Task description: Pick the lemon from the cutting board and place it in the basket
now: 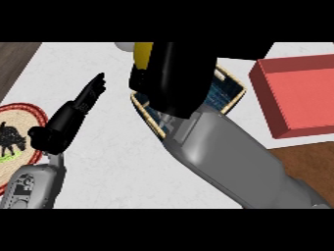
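Right hand (171,73), fingers clenched around the lemon (143,55), holds it at 12 o'clock over the basket (227,93), apparently positioned for release. Left hand (75,115) rests at 9 o'clock on the surface (119,162), fingers released. Cutting board (321,166) lies at 4 o'clock.
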### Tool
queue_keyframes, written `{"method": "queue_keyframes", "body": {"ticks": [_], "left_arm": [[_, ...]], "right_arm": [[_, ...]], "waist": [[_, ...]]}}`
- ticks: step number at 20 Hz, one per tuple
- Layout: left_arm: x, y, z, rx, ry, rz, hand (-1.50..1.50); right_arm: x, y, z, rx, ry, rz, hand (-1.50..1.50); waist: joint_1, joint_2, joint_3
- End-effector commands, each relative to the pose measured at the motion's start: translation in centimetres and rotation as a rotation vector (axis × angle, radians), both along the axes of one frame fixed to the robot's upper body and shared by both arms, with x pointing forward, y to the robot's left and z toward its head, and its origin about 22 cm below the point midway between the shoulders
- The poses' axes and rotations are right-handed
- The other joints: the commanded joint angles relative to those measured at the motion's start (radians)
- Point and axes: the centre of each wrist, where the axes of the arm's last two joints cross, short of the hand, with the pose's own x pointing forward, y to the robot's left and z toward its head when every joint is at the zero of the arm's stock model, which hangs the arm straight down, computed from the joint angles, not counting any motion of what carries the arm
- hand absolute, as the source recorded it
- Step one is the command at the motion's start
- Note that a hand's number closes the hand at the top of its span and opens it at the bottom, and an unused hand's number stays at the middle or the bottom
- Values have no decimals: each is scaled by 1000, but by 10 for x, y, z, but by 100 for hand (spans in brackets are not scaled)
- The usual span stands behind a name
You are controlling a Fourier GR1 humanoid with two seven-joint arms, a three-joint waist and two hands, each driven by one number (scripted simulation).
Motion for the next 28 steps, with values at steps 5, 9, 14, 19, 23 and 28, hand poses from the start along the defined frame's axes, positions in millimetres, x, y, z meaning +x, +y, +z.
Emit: {"method": "queue_keyframes", "body": {"ticks": [5, 9, 14, 19, 23, 28], "left_arm": [[1, 9, 3, -1, -12, 16, 0], [1, 15, 1, -1, 4, 26, 0], [3, 15, 2, 10, -10, 50, 0], [-3, 21, 1, -2, -16, 50, 0], [-4, 29, -4, -6, -10, 83, 0], [-18, 28, -3, 9, -9, 90, 0]], "right_arm": [[22, 13, 48, 208, -27, -259, 150], [36, 14, 68, 214, -41, -318, 150], [50, 5, 51, 220, 28, -353, 150], [68, -2, 25, 213, 70, -363, 150], [69, -8, 7, 215, 35, -362, 150], [69, -19, -24, 161, -9, -376, 150]], "waist": [[-18, 5, 3], [-24, 8, 4], [-45, 4, 5], [-52, 10, 6], [-72, 8, 7], [-83, 3, 7]]}}
